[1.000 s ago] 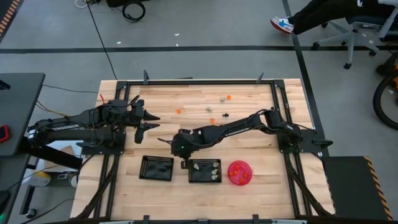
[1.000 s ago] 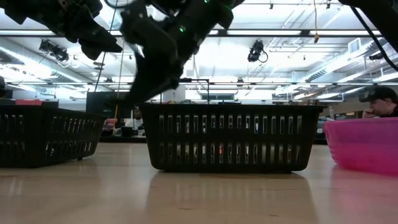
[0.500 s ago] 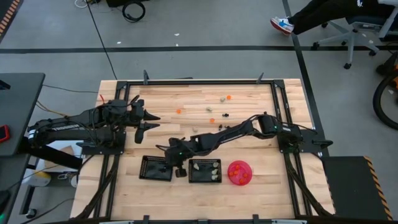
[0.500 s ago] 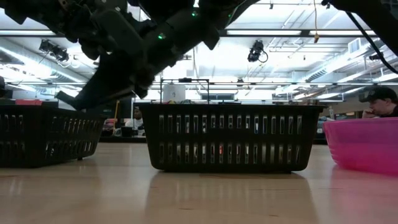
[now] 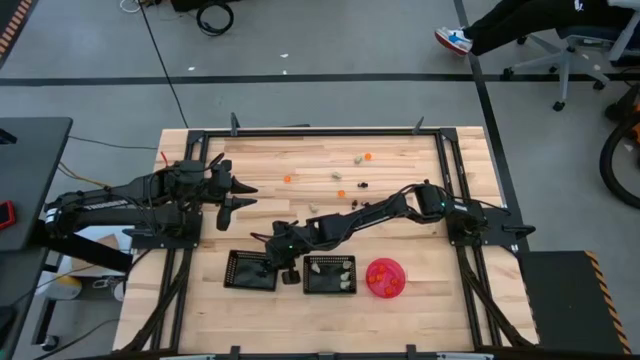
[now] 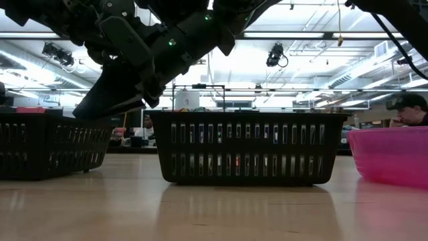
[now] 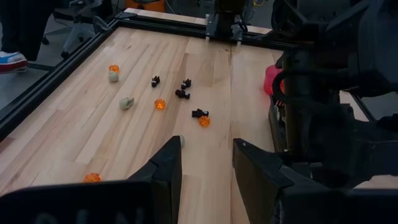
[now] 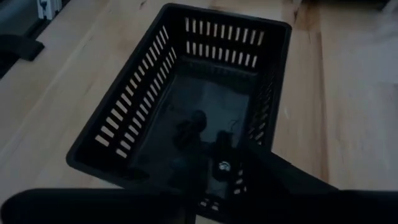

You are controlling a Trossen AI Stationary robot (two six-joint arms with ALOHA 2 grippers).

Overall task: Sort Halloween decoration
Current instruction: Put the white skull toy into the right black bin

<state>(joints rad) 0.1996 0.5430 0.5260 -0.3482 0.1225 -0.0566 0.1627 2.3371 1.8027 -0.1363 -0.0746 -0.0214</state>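
Note:
The Halloween decoration lies loose on the far half of the table: orange trinkets (image 7: 160, 104), black ones (image 7: 199, 113) and pale ones (image 7: 126, 102). My right gripper (image 5: 266, 262) hangs open over the left black tray (image 8: 205, 93), its fingers slanting down into it. Black trinkets (image 8: 189, 127) lie on that tray's floor. One more black trinket (image 8: 222, 165) shows between the fingers; whether it lies on the floor, I cannot tell. The middle tray (image 5: 330, 273) holds pale pieces, and the pink bowl (image 5: 385, 278) holds orange ones. My left gripper (image 5: 240, 197) waits open at the table's left.
The two trays and the bowl stand in a row along the near edge, the trays close together (image 6: 134, 154). A black frame (image 5: 330, 131) runs around the table. A person sits beyond the table at the right (image 6: 408, 107).
My right gripper has gone from the middle tray's left rim toward the table's left edge, to above the left tray. It has sunk and tipped its fingers further down on the way, and is still moving now.

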